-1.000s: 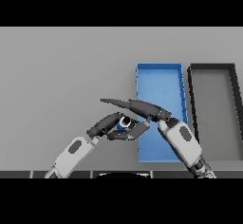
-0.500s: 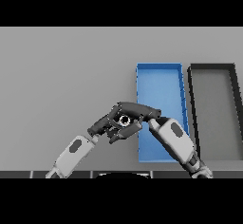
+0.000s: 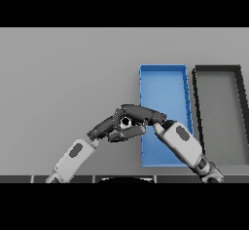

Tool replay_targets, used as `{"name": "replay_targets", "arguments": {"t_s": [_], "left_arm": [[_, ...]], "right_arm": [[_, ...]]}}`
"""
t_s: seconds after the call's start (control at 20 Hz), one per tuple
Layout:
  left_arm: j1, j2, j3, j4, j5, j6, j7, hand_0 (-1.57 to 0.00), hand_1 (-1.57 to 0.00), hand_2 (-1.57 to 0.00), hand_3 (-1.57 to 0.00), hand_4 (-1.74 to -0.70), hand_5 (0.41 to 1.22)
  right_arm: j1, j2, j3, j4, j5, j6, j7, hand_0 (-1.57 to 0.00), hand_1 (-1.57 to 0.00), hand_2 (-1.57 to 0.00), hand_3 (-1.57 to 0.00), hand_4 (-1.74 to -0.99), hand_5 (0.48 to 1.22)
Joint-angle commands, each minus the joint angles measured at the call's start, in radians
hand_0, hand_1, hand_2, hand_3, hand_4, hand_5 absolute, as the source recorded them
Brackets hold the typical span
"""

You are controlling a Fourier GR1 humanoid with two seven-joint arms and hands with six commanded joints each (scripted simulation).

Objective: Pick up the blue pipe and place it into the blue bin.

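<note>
Grey bench [image 3: 63, 78] fills the head view, with two bins standing side by side at the right. Blue bin [image 3: 163, 80] is the nearer one to centre; dark grey bin [image 3: 219, 112] sits just beside it on its right, walls close but whether they touch I cannot tell. Both robot hands meet just left of the blue bin's left wall, about halfway down it. Left robot hand [image 3: 104, 126] comes up from lower left, right robot hand [image 3: 143, 113] reaches in from lower right across the bin's near corner. Fingers of both are curled around one small item between them. Only a pale ring-like end shows there; presumably the blue pipe [image 3: 126, 122], colour not discernible. It sits held between the hands, outside the blue bin.
</note>
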Motion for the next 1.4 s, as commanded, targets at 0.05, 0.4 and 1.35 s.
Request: {"name": "replay_targets", "arguments": {"t_s": [0.05,0.4,1.35], "left_arm": [[-0.024,0.019,-0.008,0.016,-0.043,-0.041,-0.016,-0.59,-0.55,-0.5,-0.55,-1.22,1.221],[-0.038,0.021,0.003,0.032,-0.107,-0.019,0.019,-0.12,-0.12,-0.1,-0.11,-0.91,0.735],[0.005,0.012,0.011,0.018,-0.055,-0.031,0.114,0.0,0.0,0.0,0.0,-0.92,0.503]], "right_arm": [[-0.012,0.004,0.011,-0.004,0.006,-0.014,0.035,-1.56,-1.56,-1.56,-1.55,-1.49,1.199],[0.005,-0.004,0.026,-0.021,0.025,-0.005,-0.003,-1.57,-1.57,-1.57,-1.57,-1.496,1.216],[-0.261,-0.105,-0.172,-0.06,-0.533,-0.25,0.26,-1.57,-1.57,-1.57,-1.57,-1.699,1.154]]}}
